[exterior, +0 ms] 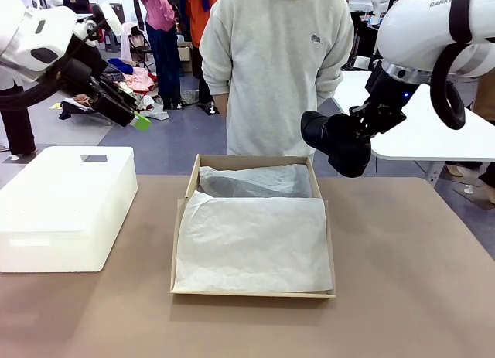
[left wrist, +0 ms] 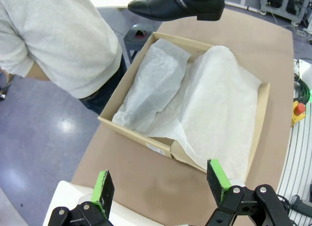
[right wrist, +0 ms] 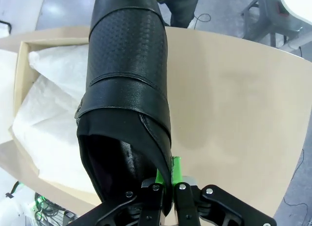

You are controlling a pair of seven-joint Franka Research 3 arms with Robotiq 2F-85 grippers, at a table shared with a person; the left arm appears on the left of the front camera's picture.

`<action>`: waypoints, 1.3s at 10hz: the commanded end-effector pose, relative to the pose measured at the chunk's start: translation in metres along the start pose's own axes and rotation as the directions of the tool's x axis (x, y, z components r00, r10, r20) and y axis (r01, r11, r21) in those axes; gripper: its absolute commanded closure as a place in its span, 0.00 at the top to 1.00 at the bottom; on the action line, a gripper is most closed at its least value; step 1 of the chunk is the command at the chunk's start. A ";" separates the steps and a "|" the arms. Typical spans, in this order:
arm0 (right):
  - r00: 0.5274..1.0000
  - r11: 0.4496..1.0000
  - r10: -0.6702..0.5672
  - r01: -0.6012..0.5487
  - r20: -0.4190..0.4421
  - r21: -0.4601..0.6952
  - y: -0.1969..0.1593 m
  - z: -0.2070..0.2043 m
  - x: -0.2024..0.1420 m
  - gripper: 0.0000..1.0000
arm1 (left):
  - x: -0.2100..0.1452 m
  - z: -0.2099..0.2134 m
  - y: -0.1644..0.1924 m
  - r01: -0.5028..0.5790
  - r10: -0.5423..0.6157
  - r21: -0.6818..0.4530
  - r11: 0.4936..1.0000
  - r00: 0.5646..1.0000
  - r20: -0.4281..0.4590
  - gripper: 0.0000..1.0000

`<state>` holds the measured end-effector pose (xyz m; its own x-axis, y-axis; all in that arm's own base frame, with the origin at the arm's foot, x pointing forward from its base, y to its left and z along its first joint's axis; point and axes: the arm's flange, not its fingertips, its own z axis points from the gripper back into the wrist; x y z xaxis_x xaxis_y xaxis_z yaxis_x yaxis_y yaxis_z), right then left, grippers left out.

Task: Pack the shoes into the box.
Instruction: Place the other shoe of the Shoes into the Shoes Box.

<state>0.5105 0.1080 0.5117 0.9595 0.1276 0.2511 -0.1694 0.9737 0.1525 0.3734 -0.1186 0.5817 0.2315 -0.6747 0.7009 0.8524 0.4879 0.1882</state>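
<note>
I hold one black shoe up in the air by the box.

My right gripper [right wrist: 168, 179] pinches the back rim of the black leather shoe [right wrist: 129, 65], fingers pressed tight on it, so the toe sticks out away from me. The shoe hangs over the far right corner of the cardboard shoebox [exterior: 189, 189], not inside. I think holding the heel lets the toe go in first. My left gripper [left wrist: 161, 179] is spread wide and holds nothing, high up on the left. The box sits open on the brown table [exterior: 410, 257], lined with white tissue paper [exterior: 255, 242]. Something dark shows through the paper at the far end; I cannot tell what.
</note>
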 end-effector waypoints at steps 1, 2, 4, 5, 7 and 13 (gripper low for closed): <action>1.000 0.999 0.015 -0.016 0.014 0.045 -0.001 0.005 0.000 0.00 | -0.001 0.000 0.002 0.009 -0.009 -0.014 1.000 1.000 0.014 1.00; 1.000 0.999 0.015 -0.016 0.014 0.045 -0.001 0.005 0.000 0.00 | -0.001 0.000 0.002 0.009 -0.009 -0.014 1.000 1.000 0.014 1.00; 1.000 0.999 0.015 -0.016 0.014 0.045 -0.001 0.005 0.000 0.00 | -0.001 0.000 0.002 0.009 -0.009 -0.014 1.000 1.000 0.014 1.00; 1.000 1.000 -0.005 0.005 0.000 0.008 0.000 0.000 0.000 0.00 | -0.001 0.000 0.002 0.009 -0.009 -0.014 1.000 1.000 0.014 1.00; 0.977 0.978 -0.207 0.207 0.044 -0.004 0.033 0.004 -0.001 0.00 | -0.001 0.000 0.002 0.009 -0.009 -0.014 1.000 1.000 0.014 1.00; 0.724 0.722 -0.688 0.689 0.040 -0.063 0.129 0.008 0.001 0.00 | -0.001 0.000 0.002 0.009 -0.009 -0.014 1.000 1.000 0.014 1.00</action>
<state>0.4781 0.2117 0.5273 0.8395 -0.5223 0.1499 0.4850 0.8446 0.2269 0.3734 -0.1186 0.5817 0.2316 -0.6747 0.7009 0.8523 0.4880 0.1881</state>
